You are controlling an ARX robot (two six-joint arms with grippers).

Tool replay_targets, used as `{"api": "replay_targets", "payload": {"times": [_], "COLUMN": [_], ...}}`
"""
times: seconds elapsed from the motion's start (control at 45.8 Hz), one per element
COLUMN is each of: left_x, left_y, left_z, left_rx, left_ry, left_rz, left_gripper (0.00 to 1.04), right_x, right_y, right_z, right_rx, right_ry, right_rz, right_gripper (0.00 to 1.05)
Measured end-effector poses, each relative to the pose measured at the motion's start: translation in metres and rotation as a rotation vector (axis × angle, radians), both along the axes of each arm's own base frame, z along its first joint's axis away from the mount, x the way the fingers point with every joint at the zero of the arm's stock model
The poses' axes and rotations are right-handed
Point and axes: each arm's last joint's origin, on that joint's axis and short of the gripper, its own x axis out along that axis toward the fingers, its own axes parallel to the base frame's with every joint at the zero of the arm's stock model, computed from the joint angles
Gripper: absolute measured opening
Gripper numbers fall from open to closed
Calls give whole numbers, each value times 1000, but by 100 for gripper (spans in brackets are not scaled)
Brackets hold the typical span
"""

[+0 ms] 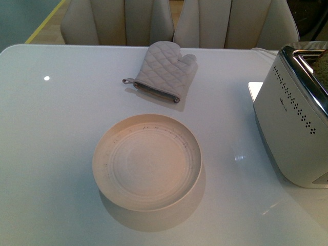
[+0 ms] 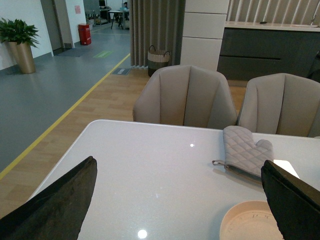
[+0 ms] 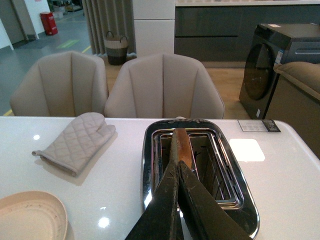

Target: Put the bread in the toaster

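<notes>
Right claw (image 3: 178, 167) is shut on nothing, the bread (image 3: 181, 144) upright in a toaster (image 3: 200, 170) slot; left claw (image 2: 175, 200) hangs open over the counter (image 2: 160, 165).

A: Front view is dim and soft, warm cast. Ceiling lamps glint off the glossy table (image 1: 51, 154); the plate (image 1: 147, 162) throws a shadow toward the camera.

B: Wrist views are brighter and sharper. Glare patch beside the toaster (image 3: 200, 170); chrome rim mirrors light. Close-up gripper fingers are black and blurred.
</notes>
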Motion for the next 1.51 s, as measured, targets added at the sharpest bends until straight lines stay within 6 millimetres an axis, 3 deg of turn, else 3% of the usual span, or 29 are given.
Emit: {"api": "replay_targets", "payload": {"times": [0.786,1.135,1.507], "left_x": [0,0,0], "left_y": [0,0,0], "left_z": [0,0,0], "left_rx": [0,0,0], "left_ry": [0,0,0], "left_rz": [0,0,0], "left_gripper": [98,98,98], "right_x": [-25,-26,-26], "right_y": [0,0,0], "right_z": [-7,-7,-7], "right_rx": [0,0,0], "right_ry": [-16,-20,-21], "right_rz": [1,1,1], "right_gripper": [2,2,59]}}
